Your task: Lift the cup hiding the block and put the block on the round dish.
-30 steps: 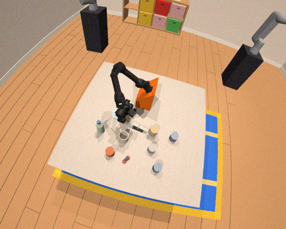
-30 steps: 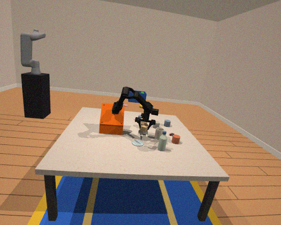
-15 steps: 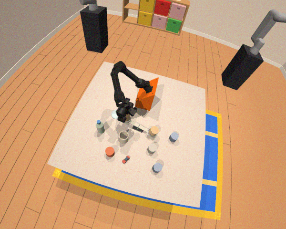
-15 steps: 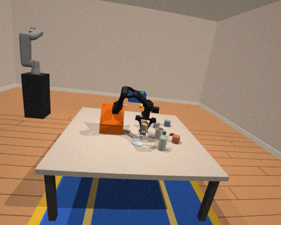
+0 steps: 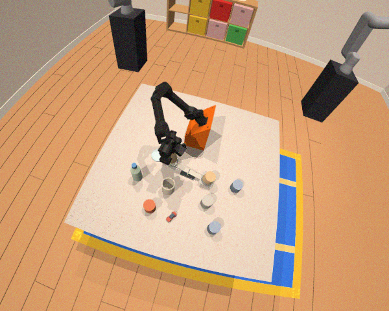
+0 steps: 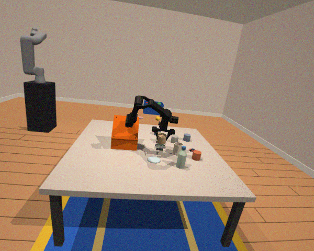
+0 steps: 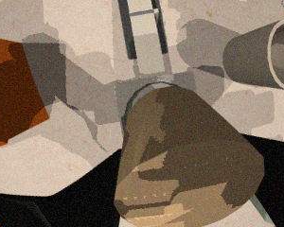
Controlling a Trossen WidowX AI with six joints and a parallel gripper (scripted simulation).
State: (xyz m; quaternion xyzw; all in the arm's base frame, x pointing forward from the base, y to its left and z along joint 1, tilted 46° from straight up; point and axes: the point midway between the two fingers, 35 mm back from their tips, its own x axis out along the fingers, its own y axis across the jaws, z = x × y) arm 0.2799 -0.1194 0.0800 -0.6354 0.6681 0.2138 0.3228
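Observation:
My gripper (image 6: 161, 138) (image 7: 174, 147) is shut on a tan cup (image 5: 173, 159) (image 6: 161, 136) (image 7: 180, 142) and holds it above the near end of the balance (image 5: 195, 173) (image 6: 159, 147) (image 7: 149, 47). The fingers are on either side of the cup; in the top view the arm covers much of it. The other tan cup (image 5: 209, 177) stands on the balance's far end; I cannot make it out in the exterior view. The pale round dish (image 5: 155, 155) (image 6: 153, 159) lies beside the near end. No block can be made out.
An orange box (image 5: 201, 133) (image 6: 124, 141) (image 7: 11, 99) stands near the arm. A green bottle (image 5: 136, 173) (image 6: 181, 159) and an open grey cup (image 5: 168, 189) (image 6: 176, 149) (image 7: 248, 59) stand near the balance. A red cylinder (image 5: 149, 206) (image 6: 196, 155), a toy car (image 5: 171, 216) and several blue or grey cylinders stand farther off.

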